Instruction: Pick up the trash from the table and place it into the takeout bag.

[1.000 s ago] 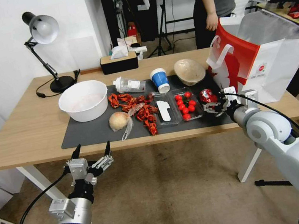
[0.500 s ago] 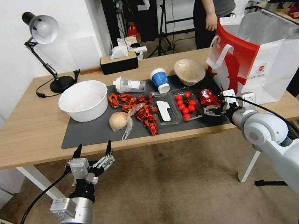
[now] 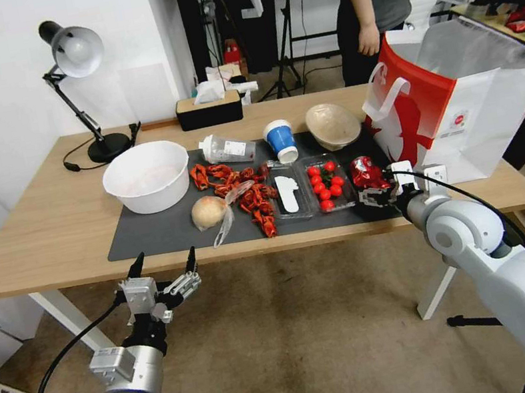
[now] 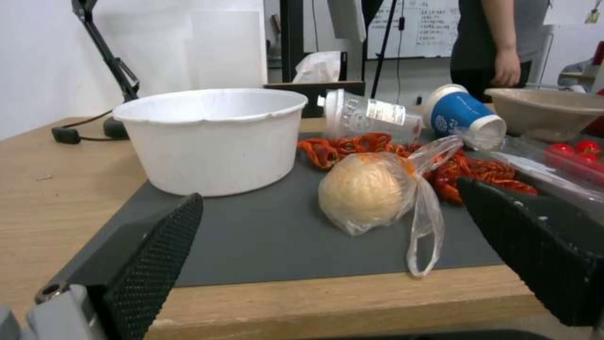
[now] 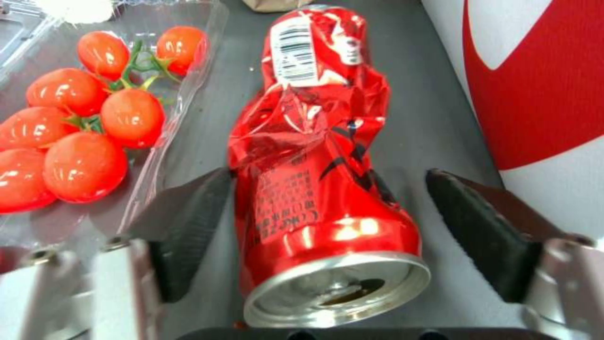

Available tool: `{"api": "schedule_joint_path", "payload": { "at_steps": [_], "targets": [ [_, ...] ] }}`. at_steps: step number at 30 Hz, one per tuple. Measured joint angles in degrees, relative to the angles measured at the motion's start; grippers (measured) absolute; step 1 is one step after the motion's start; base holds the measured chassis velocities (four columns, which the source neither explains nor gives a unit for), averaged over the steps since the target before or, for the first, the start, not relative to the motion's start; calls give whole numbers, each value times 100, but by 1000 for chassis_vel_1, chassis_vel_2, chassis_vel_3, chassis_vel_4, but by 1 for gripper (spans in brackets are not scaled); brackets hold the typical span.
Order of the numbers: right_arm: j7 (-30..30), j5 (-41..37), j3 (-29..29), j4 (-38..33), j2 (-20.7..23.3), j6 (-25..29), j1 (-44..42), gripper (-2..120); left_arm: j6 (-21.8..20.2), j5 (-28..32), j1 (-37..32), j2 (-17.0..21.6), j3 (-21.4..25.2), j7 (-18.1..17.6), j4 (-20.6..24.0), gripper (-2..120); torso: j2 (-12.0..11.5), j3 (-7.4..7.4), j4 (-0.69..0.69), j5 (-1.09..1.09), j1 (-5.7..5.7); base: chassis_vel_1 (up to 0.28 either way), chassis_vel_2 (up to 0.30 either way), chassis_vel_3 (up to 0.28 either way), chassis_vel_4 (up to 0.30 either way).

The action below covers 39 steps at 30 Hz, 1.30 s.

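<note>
The bag stands at the table's right end. Over the last second the right gripper has sunk a little, fingers spread astride the can on the mat beside the bag; only closing remains. The left gripper hangs spread below the table edge.

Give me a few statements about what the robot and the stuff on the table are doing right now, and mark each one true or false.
1. The right gripper has its fingers open on either side of the crushed red can. True.
2. The can is already inside the takeout bag. False: it lies on the dark mat, beside the bag.
3. The left gripper holds the bagged lump. False: it hangs open in front of the table, holding nothing.
4. The blue-and-white cup stands between the plastic bottle and the pulp bowl. True.
</note>
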<state>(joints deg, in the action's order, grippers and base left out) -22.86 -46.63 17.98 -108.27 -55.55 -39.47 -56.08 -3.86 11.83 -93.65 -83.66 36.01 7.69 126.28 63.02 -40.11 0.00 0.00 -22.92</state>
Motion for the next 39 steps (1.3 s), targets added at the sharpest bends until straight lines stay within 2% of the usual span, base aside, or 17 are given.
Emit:
{"api": "schedule_joint_path", "payload": {
  "at_steps": [1, 3, 4, 8, 13, 19, 22, 29, 34, 39],
  "targets": [
    [0, 0, 0, 0, 0, 0, 0, 76, 0, 0, 0, 0, 0, 0, 0, 100, 0, 0, 0, 0, 0, 0, 0, 0, 0],
    [-41, -41, 1, -4, -4, -21, -6, 64, 4, 0, 1, 2, -2, 0, -1, 100, 0, 0, 0, 0, 0, 0, 0, 0, 0],
    [-41, -41, 1, -4, -4, -21, -6, 64, 4, 0, 1, 2, -2, 0, -1, 100, 0, 0, 0, 0, 0, 0, 0, 0, 0],
    [-201, -246, 12, -16, -9, -36, -15, 52, 29, 4, 0, 22, -2, -4, -1, 100, 0, 0, 1, -1, 0, 0, 0, 0, 0],
    [-270, -389, 41, -52, -8, -31, -41, 51, 116, 50, -2, 30, 2, 15, -21, 100, 0, 0, 0, -1, 0, 0, 0, 0, 0],
    [28, -380, 235, -396, 99, 146, -122, 51, 128, 79, -5, 39, 12, 20, -13, 100, 0, 0, 0, 1, 0, 0, 0, 0, 0],
    [263, -478, 356, -942, 424, 147, -172, 51, 128, 85, -8, 51, 22, 16, 20, 100, 0, 0, 0, -1, 0, 0, 0, 0, 0],
    [963, -349, 442, -1486, 818, 152, -168, 51, 125, 112, -17, 45, 47, 4, 65, 100, 0, 0, 0, 1, 0, 0, 0, 0, 0],
    [951, -289, 464, -1464, 945, 152, 181, 51, 134, 167, -32, 42, 66, 1, 66, 100, 0, 0, 1, 1, 0, 0, 0, 0, 0],
    [589, -463, 418, -990, 1146, 152, 904, 51, 142, 203, -53, 38, 100, 0, 85, 100, 0, -1, 1, 1, 0, 0, 0, 0, 0]
  ]
}}
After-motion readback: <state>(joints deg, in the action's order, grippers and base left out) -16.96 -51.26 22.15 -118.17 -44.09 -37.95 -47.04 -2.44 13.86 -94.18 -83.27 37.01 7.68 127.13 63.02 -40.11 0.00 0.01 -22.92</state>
